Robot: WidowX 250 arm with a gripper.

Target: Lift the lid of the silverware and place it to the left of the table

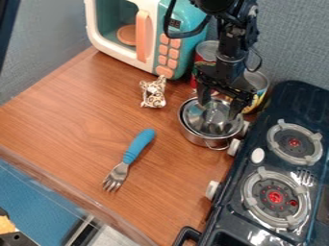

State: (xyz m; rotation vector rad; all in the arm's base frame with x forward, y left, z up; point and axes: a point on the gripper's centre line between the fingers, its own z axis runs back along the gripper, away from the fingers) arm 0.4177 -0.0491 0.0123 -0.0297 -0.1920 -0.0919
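Camera view: a black two-finger gripper (218, 110) hung over a small metal pot (195, 138) at the right side of a wooden table (70, 113), its fingers parted and nothing clenched between them. The shiny round lid (207, 126) sat within the rim of the pot, just beside the stove; whether the fingertips touched it could not be told. A wire-like loop handle (218, 147) stuck out from the pot toward the front.

Behind the gripper, a can with a red label (195, 72) stood close to a toy microwave (187, 43), and another can, its label partly yellow (259, 100), stood behind the pot. The wording on both was too small and too covered to make out. A dark display (175, 23) topped rows of orange buttons (172, 53) on the teal-and-white appliance, whose orange handle (142, 36) stood upright in front of a round orange plate (126, 35).

Near the microwave lay a crumpled-looking item in a brown-and-white pattern (153, 92). A fork (138, 144) with a blue handle rested aslant at mid-table, its tines toward the near edge. At right, a dark toy stove (257, 137) carried two gray burners with red centers, white knobs along its side and a white oval between the burners and the table.
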